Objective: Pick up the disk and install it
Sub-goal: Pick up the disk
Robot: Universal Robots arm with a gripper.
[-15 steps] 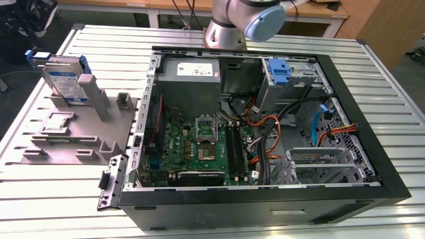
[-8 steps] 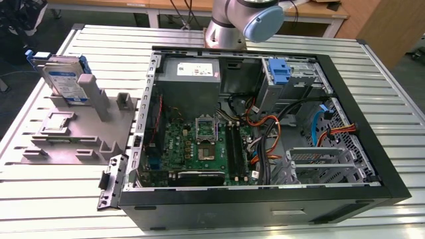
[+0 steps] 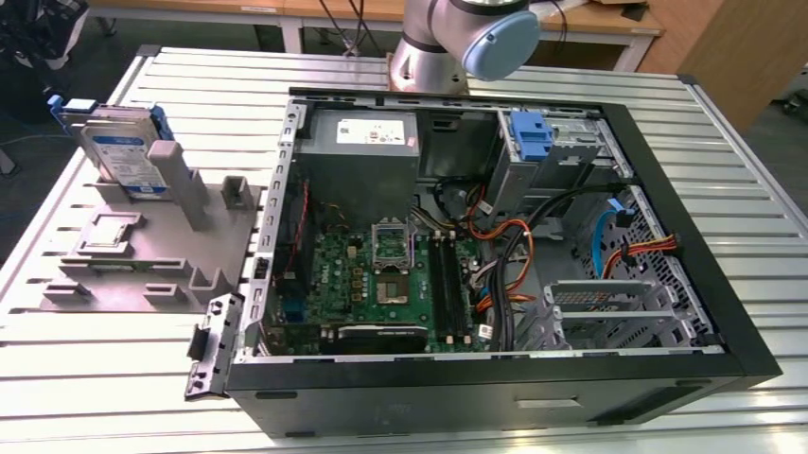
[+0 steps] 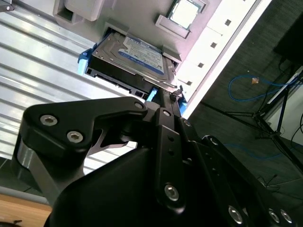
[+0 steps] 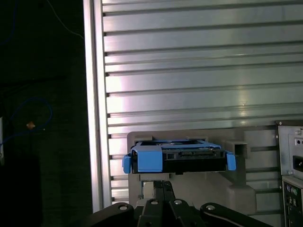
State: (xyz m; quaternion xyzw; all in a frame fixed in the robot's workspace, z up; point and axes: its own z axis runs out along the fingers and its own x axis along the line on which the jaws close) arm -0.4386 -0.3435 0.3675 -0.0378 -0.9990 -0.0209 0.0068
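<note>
Exterior view's left: the disk (image 3: 120, 147), a flat grey metal hard drive in a blue plastic carrier, stands on edge in a slot of a grey plastic fixture (image 3: 127, 255) on the ribbed aluminium table (image 3: 101, 378). To its right, well apart, sits the open black computer case (image 3: 707, 284). First wrist view: the black gripper (image 5: 163, 185) points at the disk's blue-framed edge, fingers drawn together, holding nothing, clear of the disk.

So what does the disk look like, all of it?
The disk is a flat grey metal box with a blue-and-white label and a blue plastic frame round its edges. It stands on edge in a grey holder on the ribbed table, outside the open computer, on the exterior view's left.
</note>
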